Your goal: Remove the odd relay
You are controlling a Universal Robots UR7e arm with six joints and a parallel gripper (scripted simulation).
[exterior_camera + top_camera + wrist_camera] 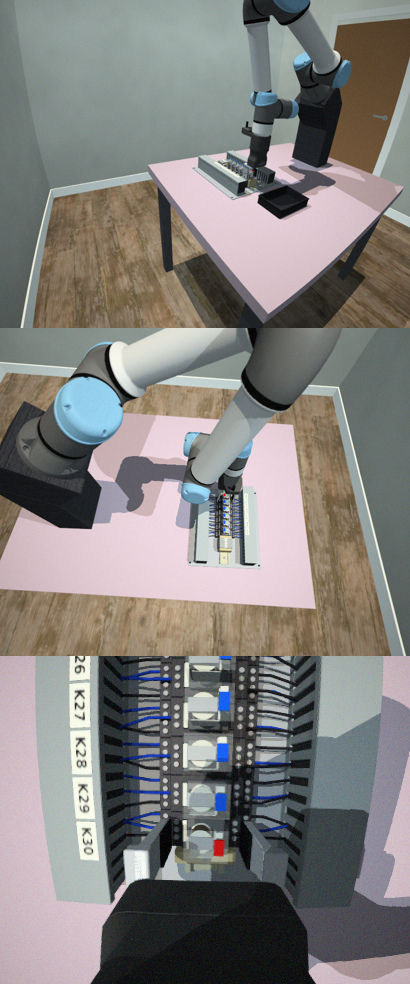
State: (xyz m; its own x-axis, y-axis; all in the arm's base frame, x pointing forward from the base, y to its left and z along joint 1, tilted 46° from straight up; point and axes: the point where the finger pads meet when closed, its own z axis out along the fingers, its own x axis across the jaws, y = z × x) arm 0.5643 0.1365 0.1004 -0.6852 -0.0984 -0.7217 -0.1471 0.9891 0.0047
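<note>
Pink tabletop (pixel 112 564) (pixel 294 246) on dark legs, grey walls (pixel 379 440) (pixel 136 85), wood-plank floor (pixel 170 625) (pixel 102 239).

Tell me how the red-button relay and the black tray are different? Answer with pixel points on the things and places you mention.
The red-button relay (pixel 226 496) (pixel 202 843) is small; the black tray (pixel 283 201) is much bigger. The relay sits in the panel's row, while the tray sits on the pink table. The relay has a red button; the tray is plain black. Neither is held.

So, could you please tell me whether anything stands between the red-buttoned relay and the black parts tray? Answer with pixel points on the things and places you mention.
The open pincer (pixel 205 835) straddles the relay (pixel 202 845). Toward the tray (pixel 283 201), only the tan end stop (pixel 205 857) (pixel 252 182) visibly stands close by.
</note>
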